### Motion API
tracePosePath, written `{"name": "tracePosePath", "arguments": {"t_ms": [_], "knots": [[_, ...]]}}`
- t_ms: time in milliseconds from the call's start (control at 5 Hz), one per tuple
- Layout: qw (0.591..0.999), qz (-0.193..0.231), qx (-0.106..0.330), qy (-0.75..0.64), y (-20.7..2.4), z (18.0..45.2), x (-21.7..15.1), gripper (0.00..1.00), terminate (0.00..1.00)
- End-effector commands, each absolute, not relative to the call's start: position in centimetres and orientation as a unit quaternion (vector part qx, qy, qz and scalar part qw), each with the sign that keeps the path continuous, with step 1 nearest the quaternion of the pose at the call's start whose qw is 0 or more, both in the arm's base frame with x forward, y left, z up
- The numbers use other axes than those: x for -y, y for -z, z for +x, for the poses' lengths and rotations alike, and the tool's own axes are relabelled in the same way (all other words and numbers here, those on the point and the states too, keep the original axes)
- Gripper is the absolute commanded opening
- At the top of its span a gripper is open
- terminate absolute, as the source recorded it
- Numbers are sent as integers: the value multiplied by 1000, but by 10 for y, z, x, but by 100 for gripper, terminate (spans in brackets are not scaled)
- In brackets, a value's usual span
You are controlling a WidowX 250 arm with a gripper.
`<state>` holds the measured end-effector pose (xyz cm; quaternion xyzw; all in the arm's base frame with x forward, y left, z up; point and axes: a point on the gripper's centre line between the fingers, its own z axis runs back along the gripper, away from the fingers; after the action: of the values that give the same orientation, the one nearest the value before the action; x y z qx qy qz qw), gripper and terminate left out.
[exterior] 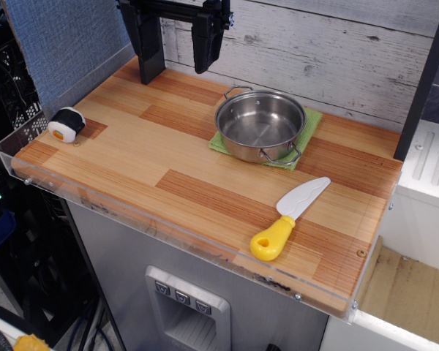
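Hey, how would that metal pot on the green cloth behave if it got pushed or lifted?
The metal pot looks empty and thin-walled, so probably light for its size. Its polished sides may be slippery; the loop handles look a surer hold. Pushed, it would likely drag or bunch the green cloth beneath it.

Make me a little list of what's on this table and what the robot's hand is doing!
hand: open, empty, above the table's back edge
nearest to it: metal pot, empty, two handles
under pot: green cloth
front right: toy knife, yellow handle, white blade, lying flat
left edge: toy sushi roll, white and black
surface: wooden table
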<state>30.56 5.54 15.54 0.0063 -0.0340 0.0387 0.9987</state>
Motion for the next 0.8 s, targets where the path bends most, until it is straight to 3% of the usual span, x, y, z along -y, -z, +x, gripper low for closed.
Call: {"name": "tracePosePath", "arguments": {"t_ms": [0,200,600], "knots": [[999,6,34,-39,-155,306,-55,100,0],[994,-13,50,-98,-140,301,-30,100,0],[997,-16,73,-31,-91,294,7,100,0]]}}
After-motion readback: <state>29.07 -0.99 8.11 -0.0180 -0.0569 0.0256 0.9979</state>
